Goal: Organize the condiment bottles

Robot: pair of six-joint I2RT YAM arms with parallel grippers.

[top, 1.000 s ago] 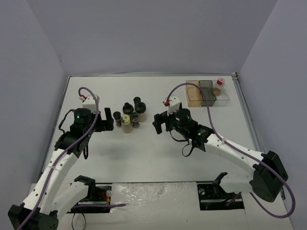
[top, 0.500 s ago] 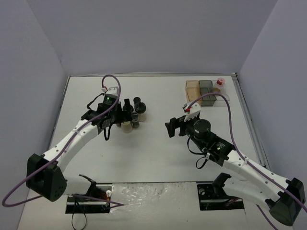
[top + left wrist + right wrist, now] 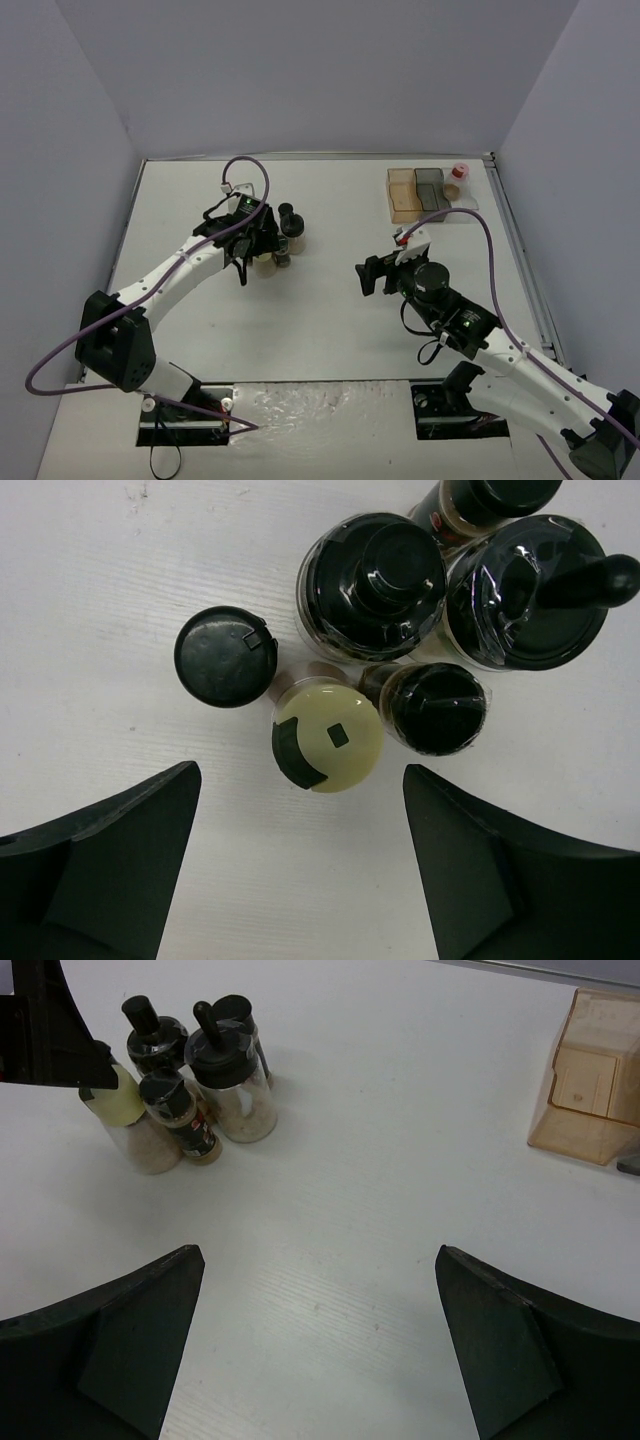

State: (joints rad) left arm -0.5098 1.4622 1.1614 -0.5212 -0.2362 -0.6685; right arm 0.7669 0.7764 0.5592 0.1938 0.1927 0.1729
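- The left claw (image 3: 300, 775) stands wide and holds nothing. Its two black fingers (image 3: 120, 860) flank the near edge of the jar cluster without touching it.
- Just ahead of the gap, at 12 o'clock in the left wrist view, stands the small clear spice jar with a pale yellow cap (image 3: 328, 742).
- At that jar's 10 o'clock, slightly apart, is a flat black-capped jar (image 3: 226, 657). At its 3 o'clock, just beside it, is a slim black-capped bottle (image 3: 437, 708).
- Further out, from 12 to 2 o'clock, are a wide jar with a black knobbed lid (image 3: 372, 585) and a wide jar with a film-wrapped black lid (image 3: 528, 592), close together.
- The right claw (image 3: 320, 1260) is also wide and empty, over the bare white tabletop (image 3: 330, 1210). The cluster is well apart at its 10 o'clock.
- In the top view, the pink-capped jar (image 3: 459, 172) stands at the 3 o'clock end of the tray of amber, grey and clear compartments (image 3: 403, 195). The tray is at the tabletop's 1 o'clock, well apart from both claws.
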